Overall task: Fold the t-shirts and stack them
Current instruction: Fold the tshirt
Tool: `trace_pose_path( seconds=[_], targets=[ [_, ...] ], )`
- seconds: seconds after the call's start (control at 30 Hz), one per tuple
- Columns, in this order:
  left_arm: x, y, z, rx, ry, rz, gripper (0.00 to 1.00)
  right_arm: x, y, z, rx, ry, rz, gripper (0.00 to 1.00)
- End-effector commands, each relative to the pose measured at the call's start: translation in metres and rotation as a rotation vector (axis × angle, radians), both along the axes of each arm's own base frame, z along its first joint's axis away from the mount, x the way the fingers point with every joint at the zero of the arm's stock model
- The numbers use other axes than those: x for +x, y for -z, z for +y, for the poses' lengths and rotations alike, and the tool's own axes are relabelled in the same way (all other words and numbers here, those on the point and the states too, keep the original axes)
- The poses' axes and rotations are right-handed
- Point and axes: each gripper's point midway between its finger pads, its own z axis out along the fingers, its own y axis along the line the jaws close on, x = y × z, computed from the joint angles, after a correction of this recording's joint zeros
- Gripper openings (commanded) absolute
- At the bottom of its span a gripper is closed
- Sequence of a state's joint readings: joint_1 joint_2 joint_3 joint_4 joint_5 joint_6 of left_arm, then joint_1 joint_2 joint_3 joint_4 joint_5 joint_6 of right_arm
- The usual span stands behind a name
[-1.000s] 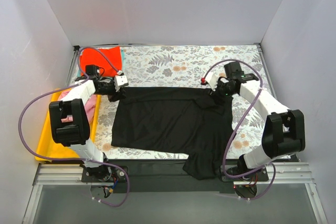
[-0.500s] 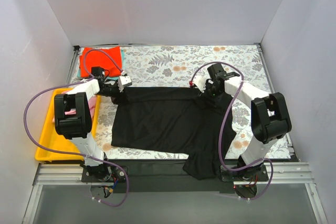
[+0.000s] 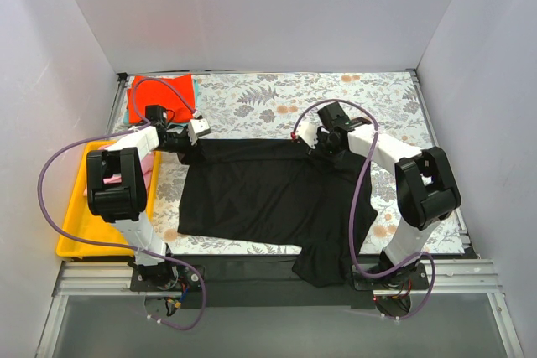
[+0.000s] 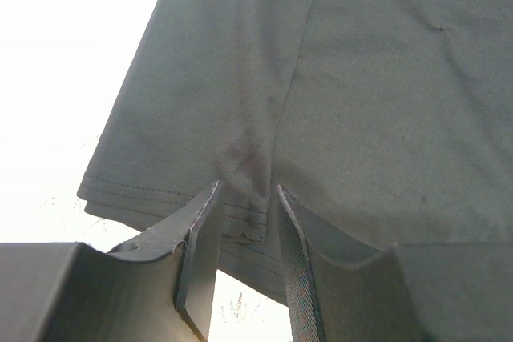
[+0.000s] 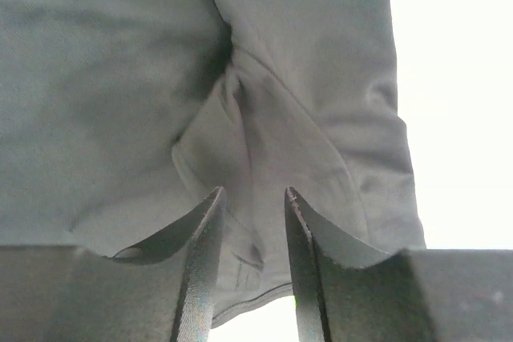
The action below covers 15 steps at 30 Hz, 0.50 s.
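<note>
The large black t-shirt (image 3: 268, 194) lies spread on the floral cloth, with one part hanging over the near edge. My left gripper (image 3: 191, 150) is part open over its far left corner. In the left wrist view the hem of the black t-shirt (image 4: 361, 78) lies beneath the left gripper's (image 4: 244, 198) parted fingers. My right gripper (image 3: 320, 153) is part open over a fold of cloth at the shirt's far edge, right of centre. In the right wrist view the black t-shirt (image 5: 104, 78) lies beneath the right gripper's parted fingers. A folded red-orange t-shirt (image 3: 159, 94) lies at the back left on a teal t-shirt (image 3: 195, 88).
A yellow tray (image 3: 71, 228) stands left of the table and holds a pink t-shirt (image 3: 149, 167), mostly hidden by the left arm. The grey-and-orange floral table cloth (image 3: 386, 98) shows bare at the back and right. White walls close in three sides.
My right gripper has moved left along the shirt's far edge. The left gripper has stayed near the far left corner.
</note>
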<state>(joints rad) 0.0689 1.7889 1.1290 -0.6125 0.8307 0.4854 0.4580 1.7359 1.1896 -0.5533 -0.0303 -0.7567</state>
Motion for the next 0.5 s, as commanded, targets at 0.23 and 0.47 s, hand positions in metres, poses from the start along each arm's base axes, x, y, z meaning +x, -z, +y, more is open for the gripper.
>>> trace_pose_path(
  seconds=[0.23,0.47],
  targets=[
    [0.013,-0.021,-0.003,-0.011,0.008,-0.083,0.32,-0.006,-0.020,0.014,0.043,0.018,-0.007,0.33],
    [0.016,-0.023,-0.002,-0.011,0.001,-0.089,0.32,-0.010,0.002,0.017,0.031,0.021,0.069,0.30]
  ],
)
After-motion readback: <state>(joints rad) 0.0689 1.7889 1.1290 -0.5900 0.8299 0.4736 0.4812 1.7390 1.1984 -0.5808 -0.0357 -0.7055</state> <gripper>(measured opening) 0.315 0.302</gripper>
